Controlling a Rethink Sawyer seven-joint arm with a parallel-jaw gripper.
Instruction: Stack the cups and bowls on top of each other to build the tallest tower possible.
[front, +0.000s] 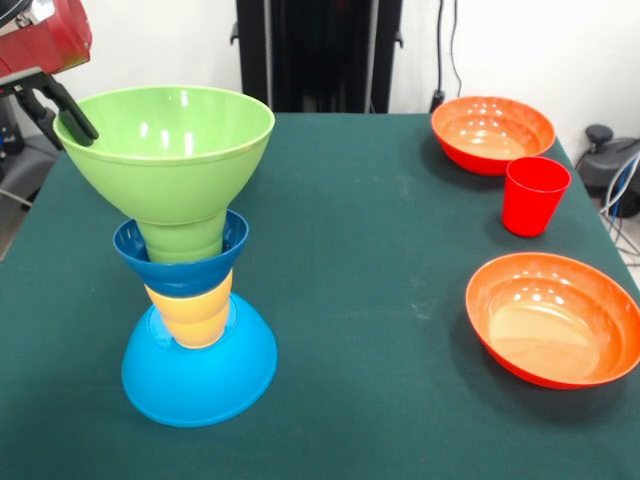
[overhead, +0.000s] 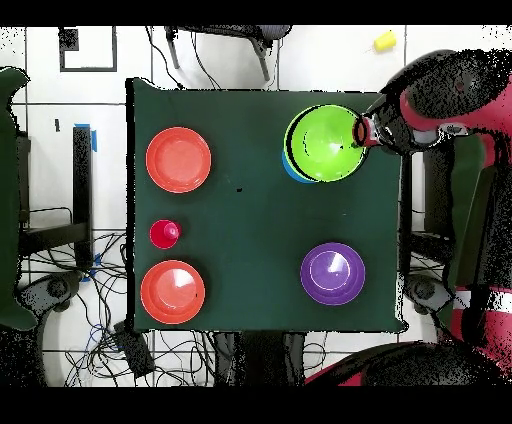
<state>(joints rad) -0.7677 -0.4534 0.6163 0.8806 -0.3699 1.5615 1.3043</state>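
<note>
Nearest to us in the front view sits 1 wide orange bowl (front: 555, 318) on the green table (front: 370, 300), upright, at the right side. Level with it on the left stands the tower (front: 190, 260): a large light-blue bowl (front: 200, 375) turned rim down as the base, a yellow cup (front: 190, 312) on top of it, a small dark-blue bowl (front: 180, 262) above that, then a green cup (front: 180, 238) sitting in it, and a big green bowl (front: 170, 150) opening upward at the top. Farther back on the right we see 1 red cup (front: 534, 195) standing upright, and just behind it the second orange bowl (front: 492, 132), close but not clearly touching. At the far left the gripper (front: 62, 112) reaches the green bowl's rim, its dark fingers (front: 75, 115) clamped on that rim. From overhead we also find a purple bowl (overhead: 332, 273) standing alone on the table, well apart from the tower, with the red arm (overhead: 440, 110) beside the green bowl.
</note>
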